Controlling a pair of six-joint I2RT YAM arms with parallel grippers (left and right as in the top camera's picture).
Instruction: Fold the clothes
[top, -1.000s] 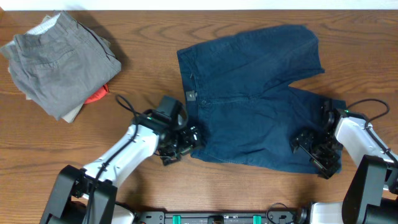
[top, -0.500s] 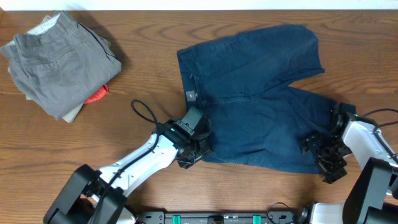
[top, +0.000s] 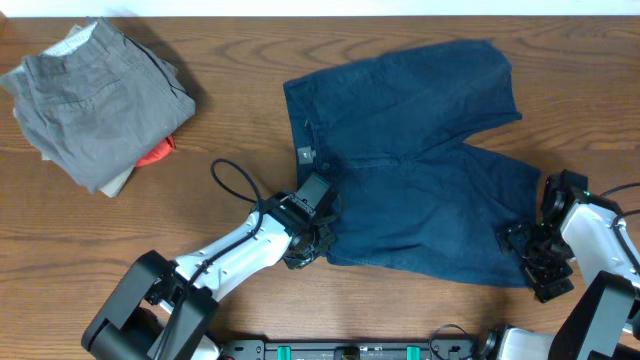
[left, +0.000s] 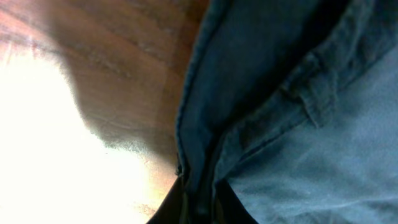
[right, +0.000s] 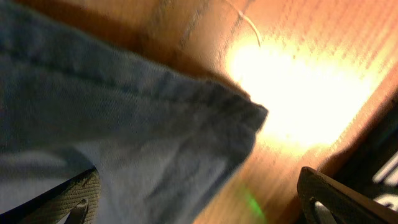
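Note:
The clothes, dark navy shorts, lie spread flat on the wooden table, waistband to the left and both legs to the right. My left gripper is at the waistband's near corner and is shut on a fold of the waistband, which is pinched between its dark fingers. At the near leg's hem corner, my right gripper stands open. In the right wrist view that hem corner lies between the wide-apart fingers, over bare wood.
A stack of folded grey-khaki shorts sits at the far left, with a small orange-red garment poking out beneath it. A black cable loop from the left arm arches above the table beside the waistband.
My left gripper slid right onto the waistband corner and closed on it. My right gripper, still open, shifted right and slightly nearer, from over the leg to its hem corner.

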